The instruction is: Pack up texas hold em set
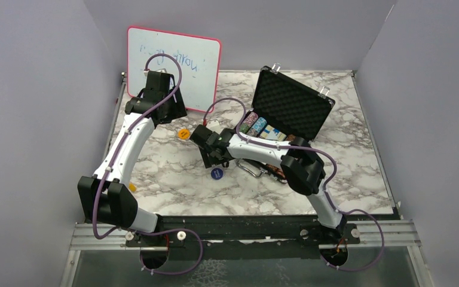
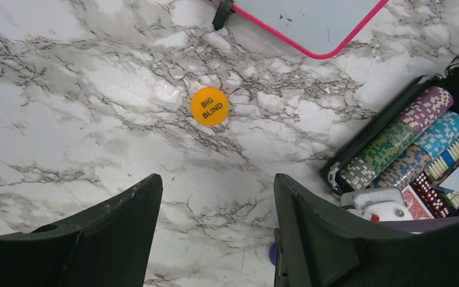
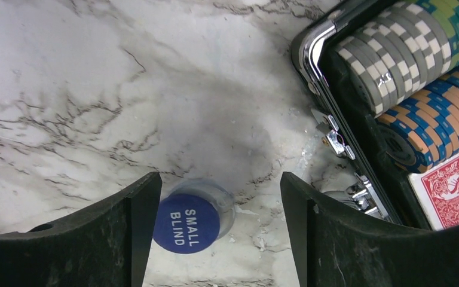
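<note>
One pink-framed whiteboard (image 1: pixel 173 66) stands back left. One orange round button (image 2: pixel 210 106) lies on open marble bench (image 2: pixel 66 119) ahead of the left fingers (image 2: pixel 113 233), which are apart and empty. One blue round button (image 3: pixel 186 222) lies ungripped between the right fingers (image 3: pixel 340 239), also apart; crowding them on the right, one open black foam-lined case (image 1: pixel 293 104) holds two visible rows of striped chips (image 3: pixel 406 54) and one red-backed deck (image 3: pixel 454 185).

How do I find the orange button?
Start at the pink-framed whiteboard standing at the back of the marble table. Just in front of it lies a flat round button. It is orange and says BIG BLIND, while the blue button says SMALL BLIND.
</note>
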Available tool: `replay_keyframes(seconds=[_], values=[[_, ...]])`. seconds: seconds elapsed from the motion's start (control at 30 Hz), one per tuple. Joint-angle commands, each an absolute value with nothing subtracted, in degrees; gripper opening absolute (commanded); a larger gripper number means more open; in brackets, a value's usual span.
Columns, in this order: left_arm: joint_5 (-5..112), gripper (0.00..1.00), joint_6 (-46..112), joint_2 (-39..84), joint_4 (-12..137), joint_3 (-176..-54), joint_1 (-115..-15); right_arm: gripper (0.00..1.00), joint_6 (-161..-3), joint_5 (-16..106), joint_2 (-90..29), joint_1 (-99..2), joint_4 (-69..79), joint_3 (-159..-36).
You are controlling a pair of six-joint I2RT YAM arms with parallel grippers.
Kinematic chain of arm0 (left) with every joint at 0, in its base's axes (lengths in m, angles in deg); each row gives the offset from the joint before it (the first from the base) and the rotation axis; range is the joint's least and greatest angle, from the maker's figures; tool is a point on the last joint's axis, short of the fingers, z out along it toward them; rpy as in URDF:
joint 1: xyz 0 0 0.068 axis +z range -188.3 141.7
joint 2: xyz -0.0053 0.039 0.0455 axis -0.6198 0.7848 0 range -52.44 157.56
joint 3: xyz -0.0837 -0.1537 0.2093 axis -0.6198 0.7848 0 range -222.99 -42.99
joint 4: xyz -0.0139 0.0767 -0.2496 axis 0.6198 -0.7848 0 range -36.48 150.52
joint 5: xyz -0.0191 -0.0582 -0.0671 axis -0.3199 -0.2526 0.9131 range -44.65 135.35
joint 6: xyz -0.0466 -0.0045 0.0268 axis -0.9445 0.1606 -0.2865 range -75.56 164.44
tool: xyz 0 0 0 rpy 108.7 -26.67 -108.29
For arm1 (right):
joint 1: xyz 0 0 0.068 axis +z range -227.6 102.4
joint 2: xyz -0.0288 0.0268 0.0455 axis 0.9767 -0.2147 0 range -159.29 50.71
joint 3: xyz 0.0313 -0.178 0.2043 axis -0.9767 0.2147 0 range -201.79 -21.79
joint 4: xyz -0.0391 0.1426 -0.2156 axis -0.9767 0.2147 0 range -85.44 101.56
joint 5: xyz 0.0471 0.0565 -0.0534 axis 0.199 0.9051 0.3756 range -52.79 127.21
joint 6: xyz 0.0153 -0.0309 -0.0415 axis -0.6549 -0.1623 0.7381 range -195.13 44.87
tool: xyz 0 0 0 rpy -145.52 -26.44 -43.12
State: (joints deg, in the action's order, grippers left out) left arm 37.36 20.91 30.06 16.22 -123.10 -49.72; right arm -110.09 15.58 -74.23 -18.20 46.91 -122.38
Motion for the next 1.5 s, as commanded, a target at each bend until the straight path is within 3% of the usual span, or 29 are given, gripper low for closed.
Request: replay_keyframes(seconds=[0.0, 0.4, 0.67, 1.17, 1.47], values=[[38.7, 0.72, 21.2, 29.0, 16.6, -122.2, -49.6, 0.76, -110.4, 14.2, -75.5, -18.3, 50.9, -122.7], [39.5, 0.72, 21.7, 29.1, 16.8, -121.8, -49.6, 0.79, -108.4, 19.1, -73.6, -18.3, 52.2, -120.0], [39.6, 0.72, 21.9, 29.1, 16.9, -121.7, -49.6, 0.72, -108.8, 20.6, -71.1, -18.3, 53.9, -116.5], [40.0, 0.72, 21.9, 29.0, 16.9, -121.7, -49.6, 0.76, -108.9, 30.3, -70.8, -18.3, 58.1, -113.9], [41.0, 0.72, 21.8, 29.1, 17.3, -120.9, -49.7, 0.75, -106.4, 27.4, -71.6, -18.3, 49.7, -111.8]])
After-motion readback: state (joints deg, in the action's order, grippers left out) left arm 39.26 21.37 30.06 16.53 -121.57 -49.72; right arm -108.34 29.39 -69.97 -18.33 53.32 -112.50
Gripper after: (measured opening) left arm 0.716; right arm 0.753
